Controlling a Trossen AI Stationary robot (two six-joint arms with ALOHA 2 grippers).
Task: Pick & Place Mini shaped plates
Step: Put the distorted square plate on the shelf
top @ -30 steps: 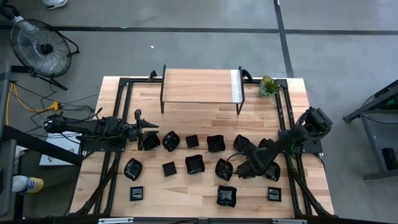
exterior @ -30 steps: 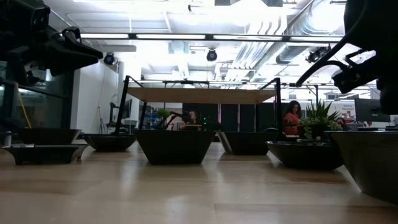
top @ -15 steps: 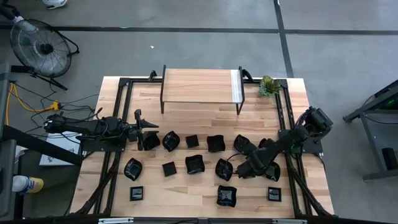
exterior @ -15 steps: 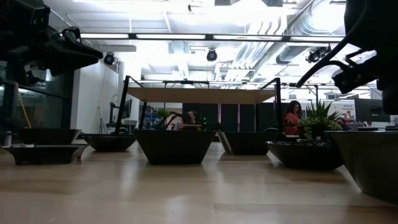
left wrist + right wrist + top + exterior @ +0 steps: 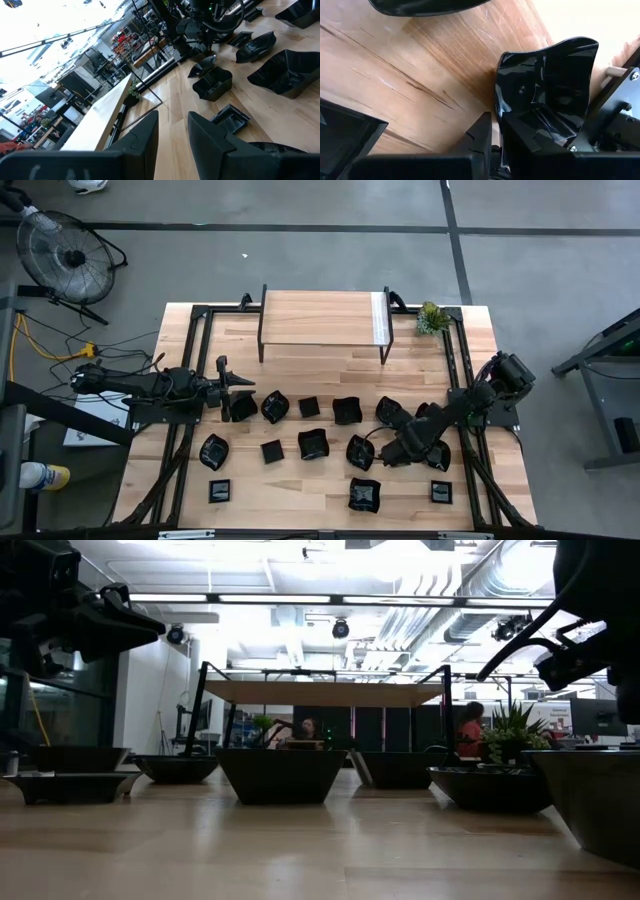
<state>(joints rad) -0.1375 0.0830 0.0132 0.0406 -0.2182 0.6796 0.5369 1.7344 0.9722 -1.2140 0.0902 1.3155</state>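
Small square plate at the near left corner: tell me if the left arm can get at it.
Probably yes. The plate lies bare with nothing over it, on the left arm's side; the left gripper hangs over the far row and holds nothing.

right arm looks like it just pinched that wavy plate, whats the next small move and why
Probably a short straight lift. In the right wrist view the right gripper has its fingers closed on the edge of the wavy-edged black plate, which still looks low to the wooden table. Other plates crowd close by, so rising before travelling should avoid knocking them.
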